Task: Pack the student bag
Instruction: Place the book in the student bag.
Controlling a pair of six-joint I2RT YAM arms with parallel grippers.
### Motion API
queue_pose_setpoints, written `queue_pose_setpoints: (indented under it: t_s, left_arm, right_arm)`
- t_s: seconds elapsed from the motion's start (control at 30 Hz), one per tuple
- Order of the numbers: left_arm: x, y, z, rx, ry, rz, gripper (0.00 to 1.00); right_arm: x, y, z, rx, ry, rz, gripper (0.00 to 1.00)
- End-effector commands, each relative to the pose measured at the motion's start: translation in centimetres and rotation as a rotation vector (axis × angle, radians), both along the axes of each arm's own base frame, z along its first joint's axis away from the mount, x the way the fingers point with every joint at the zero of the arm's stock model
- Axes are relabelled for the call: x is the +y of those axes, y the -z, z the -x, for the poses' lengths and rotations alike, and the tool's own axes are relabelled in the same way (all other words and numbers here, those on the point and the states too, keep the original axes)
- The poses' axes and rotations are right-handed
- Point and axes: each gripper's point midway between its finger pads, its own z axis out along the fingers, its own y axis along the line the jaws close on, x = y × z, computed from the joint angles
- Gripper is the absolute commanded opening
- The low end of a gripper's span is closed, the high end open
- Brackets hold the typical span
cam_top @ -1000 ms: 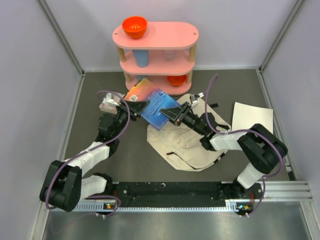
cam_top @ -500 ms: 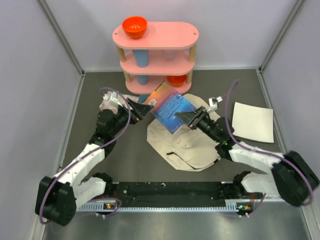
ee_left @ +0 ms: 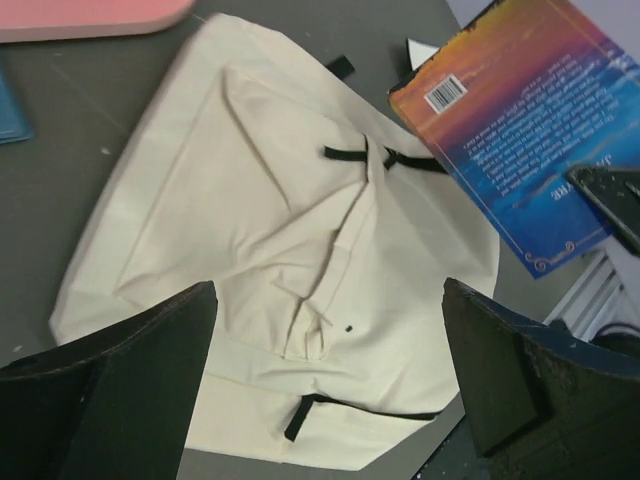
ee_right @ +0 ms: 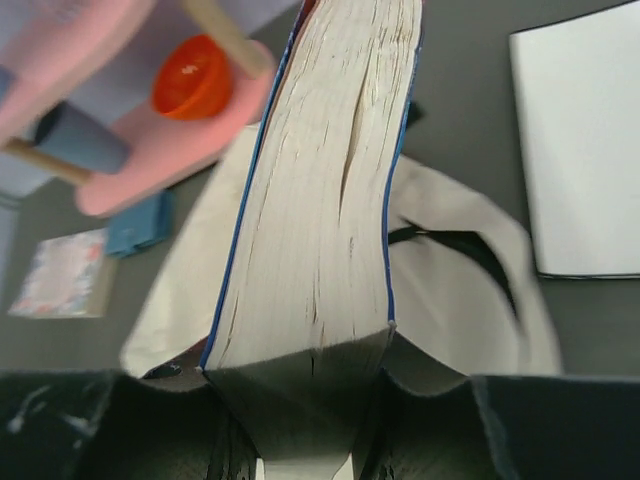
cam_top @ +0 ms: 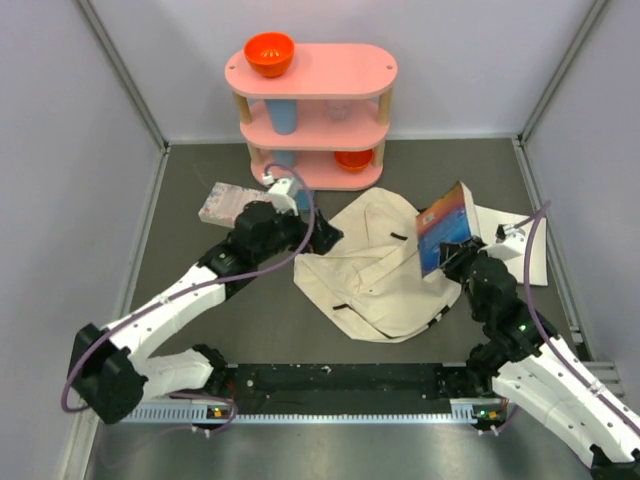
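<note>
Top external view is showing us the bag lying flat and rumpled on the table, just in front of the pink shelf and between our arms. We are holding our left gripper spread wide and empty by its left edge, while our right gripper is clamping a book upright over its right side. We are judging the canvas light, soft and limp — likely to sag and slide rather than stay open — so we are favouring a pinch on a seam or the black tab, not the loose middle.
</note>
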Motion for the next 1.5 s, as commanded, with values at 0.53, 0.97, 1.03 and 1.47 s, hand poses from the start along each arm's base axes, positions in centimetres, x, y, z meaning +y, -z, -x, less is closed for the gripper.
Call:
queue_pose_setpoints:
  t_s: [0.53, 0.97, 1.03, 1.47]
  left_arm:
    - [-18.7, 2.3, 5.3, -0.107, 0.488, -0.309, 0.99]
    - [-23.4, 9.2, 10.6, -0.063, 0.734, -0.464, 0.98]
    - [-23.8, 9.8, 11.5, -0.073, 0.764, -0.479, 0.98]
    - [-24.0, 15.7, 8.2, -0.007, 0.550, -0.609, 0.98]
  right_arm:
    - [-9.9, -9.6, 3.2, -0.081, 0.323, 0.230, 0.00]
    - [-11.6, -9.7, 3.9, -0.050, 0.400, 0.271, 0.00]
    - [-11.7, -9.6, 4.0, -0.050, 0.405, 0.268, 0.00]
    - [-10.8, -8.2, 4.3, -0.040, 0.360, 0.204, 0.00]
